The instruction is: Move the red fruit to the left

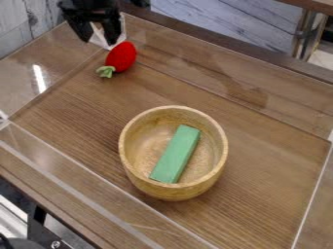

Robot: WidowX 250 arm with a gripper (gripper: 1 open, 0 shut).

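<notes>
Near the top left corner of the view, the black claw (96,32) hangs above the wooden table (260,117), its dark fingers pointing down with a pale patch showing between them; whether it is released or clenched cannot be told from this angle. Just below and to the right of the claw lies the red fruit (120,56), a small matte rounded piece, its light green leafy end (105,72) pointing down and away from the claw. The fruit rests on the table and appears clear of the fingers.

Well below the claw, toward the middle of the view, stands a round wooden bowl (136,131) with a pale, thick rim and visible grain. Inside it lies a flat green rectangular block (176,154), matte and set at a slant. The tabletop shows dark brown wood grain under a shiny, reflective surface, bordered by clear plastic walls (316,209). No writing or labels can be read.
</notes>
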